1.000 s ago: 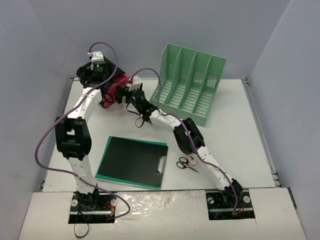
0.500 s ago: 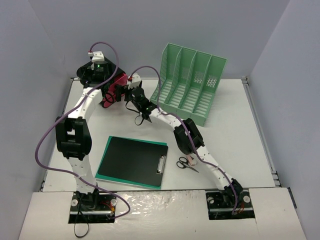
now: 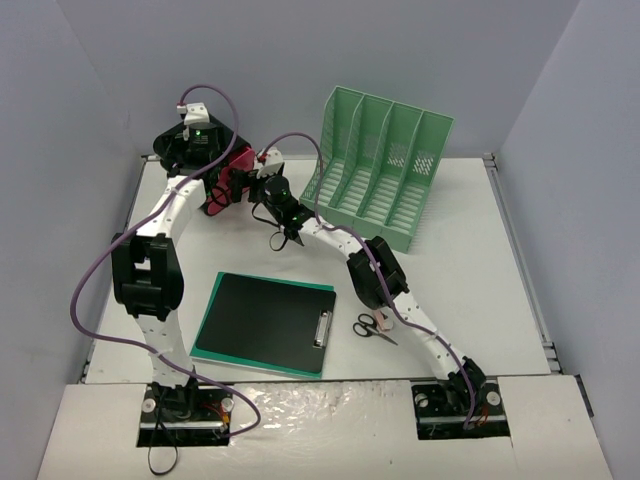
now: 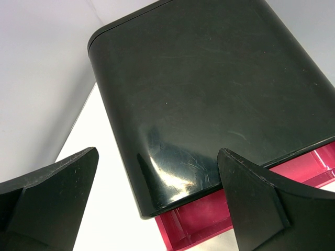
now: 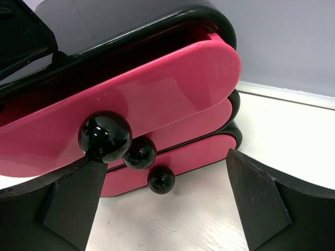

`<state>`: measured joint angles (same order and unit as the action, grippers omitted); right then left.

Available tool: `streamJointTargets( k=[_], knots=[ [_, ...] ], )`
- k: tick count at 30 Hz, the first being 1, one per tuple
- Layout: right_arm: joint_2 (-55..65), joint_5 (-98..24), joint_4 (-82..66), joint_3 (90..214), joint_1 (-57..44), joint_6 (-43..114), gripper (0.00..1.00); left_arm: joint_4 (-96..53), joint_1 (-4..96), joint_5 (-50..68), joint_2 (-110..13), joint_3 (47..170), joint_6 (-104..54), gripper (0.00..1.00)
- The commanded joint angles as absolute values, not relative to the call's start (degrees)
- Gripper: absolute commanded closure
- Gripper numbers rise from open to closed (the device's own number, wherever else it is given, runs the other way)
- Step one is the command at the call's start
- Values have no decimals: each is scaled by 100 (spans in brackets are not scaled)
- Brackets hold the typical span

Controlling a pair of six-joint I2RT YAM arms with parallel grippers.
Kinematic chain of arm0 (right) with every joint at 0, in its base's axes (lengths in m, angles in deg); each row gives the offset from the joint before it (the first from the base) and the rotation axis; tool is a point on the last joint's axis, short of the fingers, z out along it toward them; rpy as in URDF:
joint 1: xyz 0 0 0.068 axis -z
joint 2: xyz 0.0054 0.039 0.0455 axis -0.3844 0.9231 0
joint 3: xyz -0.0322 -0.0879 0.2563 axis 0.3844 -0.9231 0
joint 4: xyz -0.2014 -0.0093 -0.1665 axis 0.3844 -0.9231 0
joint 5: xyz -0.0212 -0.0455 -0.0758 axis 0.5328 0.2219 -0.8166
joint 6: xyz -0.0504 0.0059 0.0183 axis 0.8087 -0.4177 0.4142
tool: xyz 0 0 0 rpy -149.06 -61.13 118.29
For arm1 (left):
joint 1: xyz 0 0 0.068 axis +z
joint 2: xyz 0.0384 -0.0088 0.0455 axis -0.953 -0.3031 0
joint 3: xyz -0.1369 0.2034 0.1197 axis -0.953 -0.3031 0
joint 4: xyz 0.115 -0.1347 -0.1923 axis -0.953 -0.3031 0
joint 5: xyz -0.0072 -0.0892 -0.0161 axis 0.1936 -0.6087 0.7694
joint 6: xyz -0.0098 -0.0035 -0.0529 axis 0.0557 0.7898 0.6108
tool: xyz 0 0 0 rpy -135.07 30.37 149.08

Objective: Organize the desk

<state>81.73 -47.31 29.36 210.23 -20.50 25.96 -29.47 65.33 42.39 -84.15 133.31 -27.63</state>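
On the white desk, at the back left, stands a small black drawer box with three pink drawers. In the right wrist view each drawer has a black ball knob, and the top drawer is slid out furthest. My right gripper is open just in front of the knobs, holding nothing. My left gripper is open above the box's glossy black top, straddling its near corner without touching it. A pink drawer sticks out below that corner. In the top view the two grippers meet at the box, the left gripper and the right gripper.
A mint-green file rack stands at the back, right of the box. A black clipboard lies on a green folder at the front left. Black-handled scissors lie beside my right arm. Grey walls close in the back and the sides.
My right gripper has edged slightly left toward the drawer fronts and its jaws have spread a little. The left arm and the drawer box have not moved.
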Motion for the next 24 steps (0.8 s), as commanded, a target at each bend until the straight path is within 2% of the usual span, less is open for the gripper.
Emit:
streamJointTargets(
  k=[1, 24],
  knots=[
    [7612, -4728, 3645, 21264, -2005, 2539, 7, -3630, 6506, 4163, -8374, 13168, -2874, 3],
    [7483, -4769, 3728, 21708, -2002, 2527, 5, -3723, 6506, 4133, -8187, 13058, -2770, 3]
  ],
)
